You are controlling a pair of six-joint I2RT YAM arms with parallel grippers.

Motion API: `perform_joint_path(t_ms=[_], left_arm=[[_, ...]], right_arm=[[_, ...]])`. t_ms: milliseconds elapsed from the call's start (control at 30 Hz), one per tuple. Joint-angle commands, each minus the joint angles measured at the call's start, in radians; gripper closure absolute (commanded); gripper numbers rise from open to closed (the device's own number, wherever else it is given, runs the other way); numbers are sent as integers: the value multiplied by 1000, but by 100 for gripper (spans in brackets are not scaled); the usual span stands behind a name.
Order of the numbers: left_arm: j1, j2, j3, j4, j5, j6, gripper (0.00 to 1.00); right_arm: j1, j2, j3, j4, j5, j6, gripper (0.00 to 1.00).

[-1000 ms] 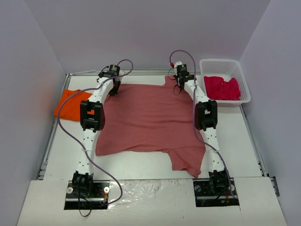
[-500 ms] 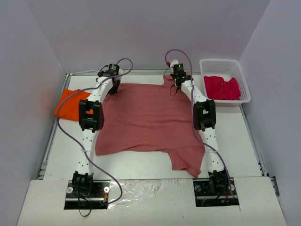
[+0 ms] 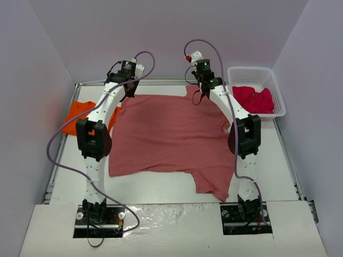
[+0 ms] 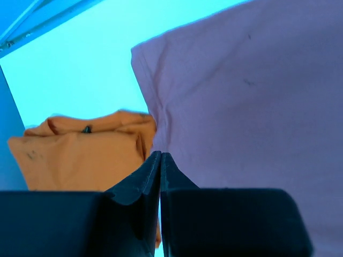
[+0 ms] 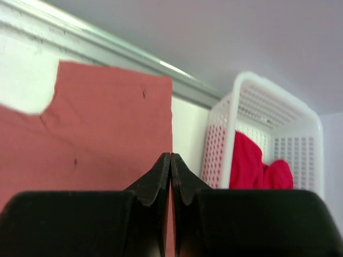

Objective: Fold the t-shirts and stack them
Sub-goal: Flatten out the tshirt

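Lying spread across the middle of the table (image 3: 161, 184), the brick-red tee (image 3: 166, 134) has one sleeve at lower centre. The orange tee (image 3: 75, 118) sits at middle left. At the brick-red tee's upper corners the left gripper (image 4: 160, 155) and right gripper (image 5: 170, 156) are both clenched; neither pinches cloth. At upper right, the white basket (image 3: 250, 69) holds the crumpled crimson-pink tee (image 3: 252, 100). Since a second ago both arms have risen, and the brick-red tee has not moved.
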Motion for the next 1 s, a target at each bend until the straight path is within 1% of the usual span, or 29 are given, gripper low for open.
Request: perform_joint_path(t_ms=[0, 33, 67, 167, 233, 367, 433, 567, 733, 967], left_arm=[[-10, -125, -120, 11, -16, 16, 98], [-10, -142, -204, 24, -19, 16, 97], [-10, -176, -245, 48, -25, 16, 98], [-10, -204, -384, 77, -30, 17, 98], [-10, -212, -463, 93, -36, 17, 98], [-10, -215, -568, 163, -39, 20, 98], [-10, -203, -589, 176, -36, 20, 98], [-10, -167, -606, 188, -34, 23, 98], [-10, -147, -605, 196, -31, 26, 98], [-10, -129, -599, 194, -24, 23, 98]], right_arm=[[0, -146, -148, -41, 2, 51, 100], [0, -170, -190, -58, -8, 82, 100], [3, -221, -278, -59, -27, 91, 100], [2, -290, -421, -58, -63, 110, 100], [-1, -306, -466, -58, -58, 113, 100], [-17, -309, -538, -66, -60, 127, 100], [-27, -304, -571, -67, -71, 128, 100], [-55, -252, -584, -66, -55, 128, 100], [-77, -174, -557, -82, -34, 137, 100], [-93, -60, -497, -115, -54, 151, 100]])
